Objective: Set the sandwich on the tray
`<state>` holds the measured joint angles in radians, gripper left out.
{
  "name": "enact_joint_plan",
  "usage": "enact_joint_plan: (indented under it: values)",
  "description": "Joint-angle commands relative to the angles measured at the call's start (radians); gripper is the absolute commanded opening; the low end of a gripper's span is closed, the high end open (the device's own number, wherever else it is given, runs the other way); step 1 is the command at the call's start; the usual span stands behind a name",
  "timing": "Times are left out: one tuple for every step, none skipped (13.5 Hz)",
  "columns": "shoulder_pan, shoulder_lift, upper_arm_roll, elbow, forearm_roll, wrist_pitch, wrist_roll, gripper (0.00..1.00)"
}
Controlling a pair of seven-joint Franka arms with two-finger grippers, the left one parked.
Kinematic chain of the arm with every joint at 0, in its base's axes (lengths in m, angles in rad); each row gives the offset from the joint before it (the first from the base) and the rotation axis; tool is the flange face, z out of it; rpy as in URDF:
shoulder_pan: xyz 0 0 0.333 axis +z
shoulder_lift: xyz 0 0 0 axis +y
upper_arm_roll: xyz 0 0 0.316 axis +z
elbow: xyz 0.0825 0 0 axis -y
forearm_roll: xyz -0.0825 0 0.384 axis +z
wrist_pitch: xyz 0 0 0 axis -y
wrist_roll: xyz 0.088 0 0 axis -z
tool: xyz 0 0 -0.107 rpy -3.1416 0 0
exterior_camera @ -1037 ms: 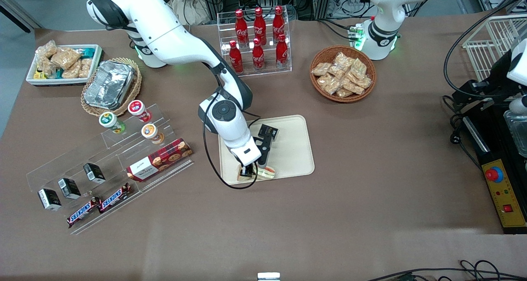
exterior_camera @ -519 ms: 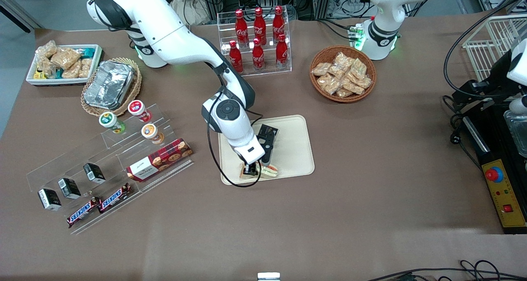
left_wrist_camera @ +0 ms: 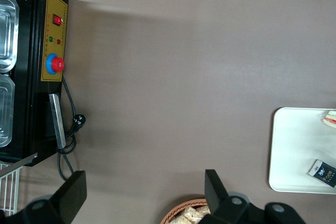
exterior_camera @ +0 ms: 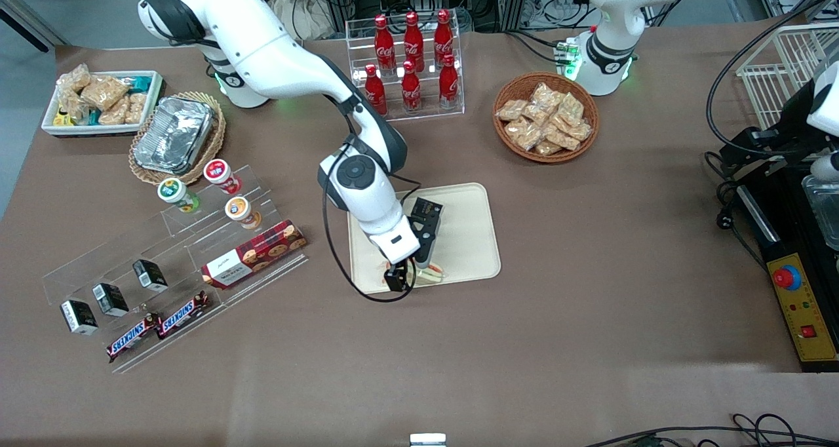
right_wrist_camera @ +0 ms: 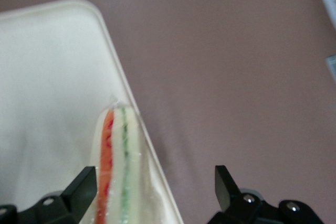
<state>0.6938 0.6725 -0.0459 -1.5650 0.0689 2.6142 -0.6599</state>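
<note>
The sandwich is a clear-wrapped wedge with orange-red and green layers. It lies on the cream tray, at the rim nearest the front camera. My right gripper is over it, open. In the right wrist view the sandwich lies between the wide-spread fingers, close to one and well apart from the other, along the tray's rim. My gripper holds nothing. The left wrist view shows the tray and a tip of the sandwich.
A small black packet lies on the tray, farther from the front camera. An acrylic shelf with a biscuit box stands toward the working arm's end. A cola rack and a snack basket stand farther back.
The gripper's fingers have spread apart around the sandwich. The wrist has shifted slightly. The sandwich now rests on the tray a little more toward the parked arm's end.
</note>
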Motion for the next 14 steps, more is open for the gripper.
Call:
enact_joint_plan:
  values:
    - [-0.01,-0.195,-0.028,-0.026,0.078,-0.184,0.073,1.0]
    - [-0.01,-0.253,-0.073,-0.027,0.08,-0.26,0.159,1.0]
    - [-0.011,-0.304,-0.113,-0.026,0.08,-0.336,0.254,1.0]
    - [-0.01,-0.354,-0.162,-0.026,0.08,-0.403,0.357,1.0]
    - [-0.011,-0.398,-0.213,-0.026,0.08,-0.466,0.458,1.0]
    - [-0.011,-0.436,-0.262,-0.027,0.078,-0.54,0.545,1.0]
    - [-0.011,-0.474,-0.317,-0.035,0.078,-0.624,0.598,1.0]
    - [-0.01,-0.507,-0.372,-0.046,0.078,-0.666,0.599,1.0]
    - [-0.01,-0.54,-0.431,-0.073,0.078,-0.678,0.597,1.0]
    - [-0.01,-0.569,-0.483,-0.099,0.077,-0.681,0.603,1.0]
    - [-0.008,-0.591,-0.541,-0.121,0.074,-0.684,0.605,1.0]
    - [-0.008,-0.606,-0.592,-0.135,0.072,-0.698,0.605,1.0]
    - [-0.007,-0.61,-0.62,-0.132,0.06,-0.729,0.603,1.0]
    - [-0.005,-0.617,-0.632,-0.13,0.027,-0.755,0.605,1.0]
